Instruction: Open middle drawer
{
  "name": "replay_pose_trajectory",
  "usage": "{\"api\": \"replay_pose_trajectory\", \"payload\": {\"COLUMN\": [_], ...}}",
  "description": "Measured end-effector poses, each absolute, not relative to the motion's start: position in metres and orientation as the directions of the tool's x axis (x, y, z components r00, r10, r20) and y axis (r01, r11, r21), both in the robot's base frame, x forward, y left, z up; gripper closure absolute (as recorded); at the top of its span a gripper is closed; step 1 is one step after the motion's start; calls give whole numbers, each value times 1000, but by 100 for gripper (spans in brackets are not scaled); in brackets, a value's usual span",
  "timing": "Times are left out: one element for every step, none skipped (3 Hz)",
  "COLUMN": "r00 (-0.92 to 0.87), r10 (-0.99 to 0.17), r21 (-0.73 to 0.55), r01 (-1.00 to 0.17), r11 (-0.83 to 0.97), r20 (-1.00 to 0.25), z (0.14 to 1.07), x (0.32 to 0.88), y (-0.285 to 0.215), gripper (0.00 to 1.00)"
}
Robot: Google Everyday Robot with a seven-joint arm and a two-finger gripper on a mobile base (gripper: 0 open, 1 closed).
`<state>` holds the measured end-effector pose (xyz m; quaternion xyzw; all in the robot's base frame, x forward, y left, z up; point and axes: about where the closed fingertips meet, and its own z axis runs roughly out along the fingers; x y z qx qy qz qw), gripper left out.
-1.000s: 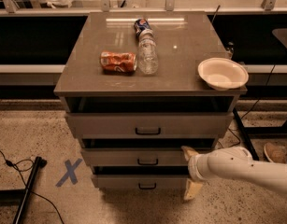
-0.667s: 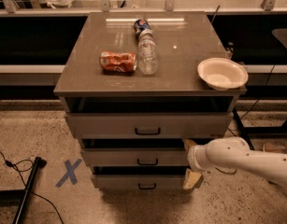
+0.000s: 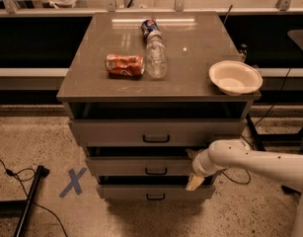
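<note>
The middle drawer (image 3: 136,166) is the second of three grey drawer fronts, with a small dark pull handle (image 3: 156,171) at its centre. The upper drawer (image 3: 116,131) is above it and the lowest drawer (image 3: 126,191) below. My gripper (image 3: 193,169) reaches in from the right on a white arm (image 3: 259,162) and sits at the right end of the middle drawer's front. One finger (image 3: 191,154) shows at the front's top edge and the other one (image 3: 195,183) at its bottom edge. They are spread apart, to the right of the handle.
On the cabinet top (image 3: 190,68) lie an orange crushed can (image 3: 124,65), a clear plastic bottle (image 3: 155,58), a blue can (image 3: 150,25) and a white bowl (image 3: 235,77) at the right edge. A blue tape X (image 3: 72,182), a black pole (image 3: 28,201) and cables lie on the floor.
My gripper has moved left and slightly down along the right end of the middle drawer's front. The drawers and the things on top have not moved.
</note>
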<state>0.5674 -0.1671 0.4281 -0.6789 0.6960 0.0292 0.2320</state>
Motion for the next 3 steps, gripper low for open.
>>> {"api": "replay_pose_trajectory", "payload": {"r00": [23, 14, 13], "r10": [-931, -930, -929], "r21": [-243, -210, -209], "r01": [-968, -975, -976], "r11": [71, 69, 69], "r20": [-365, -369, -369], "z": [412, 401, 405], "x": [562, 541, 539], "y": [-162, -162, -162], "gripper": [36, 45, 47]}}
